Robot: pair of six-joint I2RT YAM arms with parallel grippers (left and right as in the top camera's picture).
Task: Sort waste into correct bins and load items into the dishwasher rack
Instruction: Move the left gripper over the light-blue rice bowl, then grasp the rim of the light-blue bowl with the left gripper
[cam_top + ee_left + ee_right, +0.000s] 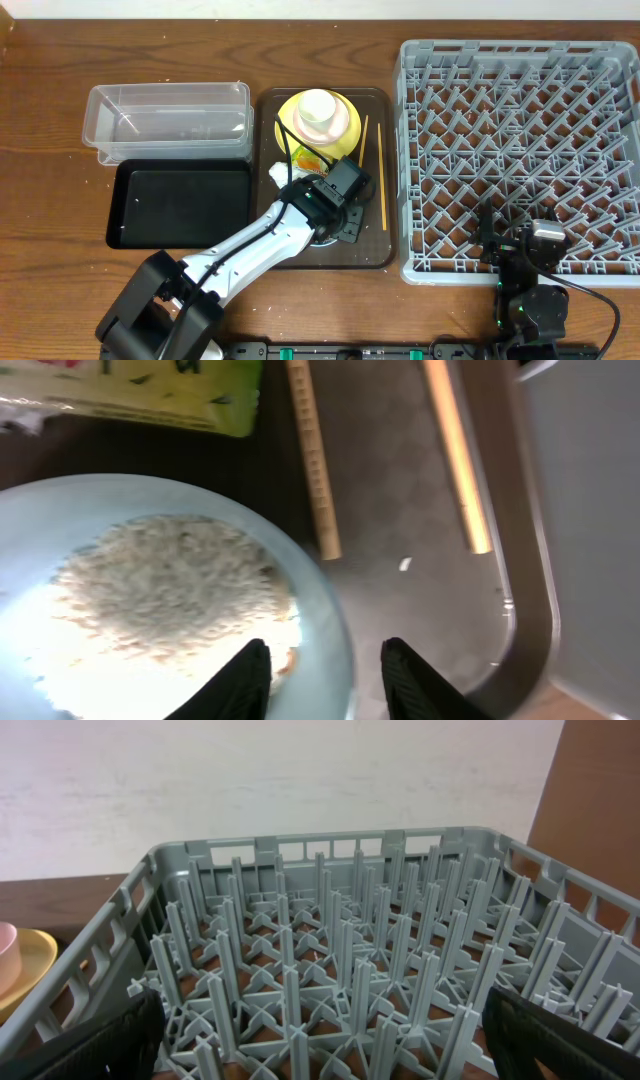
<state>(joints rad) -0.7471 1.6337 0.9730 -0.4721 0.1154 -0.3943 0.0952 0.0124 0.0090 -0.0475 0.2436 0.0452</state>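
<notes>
My left gripper (325,650) is open over the rim of the light blue bowl (150,495), one finger inside and one outside. The bowl holds a heap of white rice (170,590) and stands on the brown tray (400,510). The yellow-green wrapper (150,390) lies just beyond it, with two chopsticks (315,460) to the right. In the overhead view the left gripper (336,222) hides the bowl. The yellow plate (290,112) carries a white cup (318,108). A white tissue (280,172) lies by the wrapper (308,160). My right gripper (320,1020) is wide open and empty over the grey rack (330,970).
The clear tub (165,120) and the black tray (180,205) lie left of the brown tray (375,250). The rack (520,150) fills the right side. The right arm (525,250) sits at the rack's front edge. The brown tray's raised rim (520,560) is close to my left gripper.
</notes>
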